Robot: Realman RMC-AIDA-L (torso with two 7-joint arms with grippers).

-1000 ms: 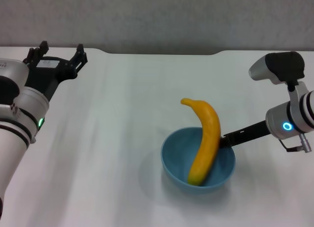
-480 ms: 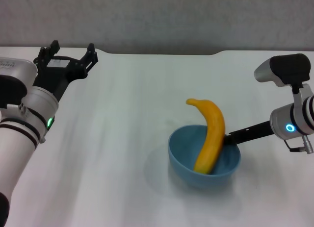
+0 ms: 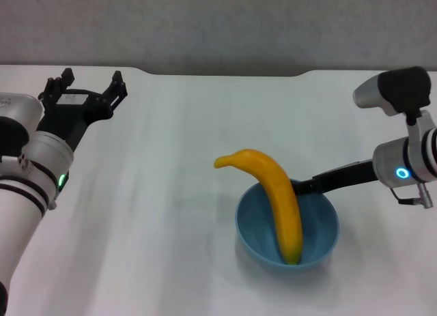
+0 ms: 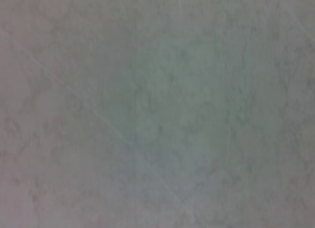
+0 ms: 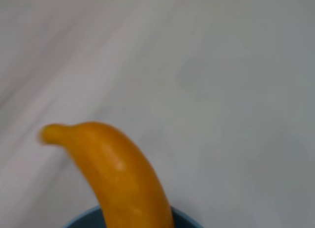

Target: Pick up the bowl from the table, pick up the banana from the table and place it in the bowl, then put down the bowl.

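Note:
The light-blue bowl (image 3: 322, 233) is at the right centre of the white table (image 3: 171, 166). The yellow banana (image 3: 276, 200) lies in it, its stem end sticking out over the rim toward the left. My right gripper (image 3: 302, 188) reaches in from the right and is opening at the bowl's far rim. I cannot tell whether the bowl rests on the table. The right wrist view shows the banana (image 5: 123, 183) close up above the bowl's rim (image 5: 189, 221). My left gripper (image 3: 85, 92) is open and empty at the far left. The left wrist view shows only the grey wall.
The table's far edge has a shallow notch (image 3: 225, 74) in the middle, with a grey wall behind it. My left arm (image 3: 27, 173) fills the left side and my right arm (image 3: 406, 166) the right edge.
The banana has swung in the bowl, its stem end turning left and sinking lower. The bowl has shifted slightly with the right gripper. The left gripper has drifted a little to the left.

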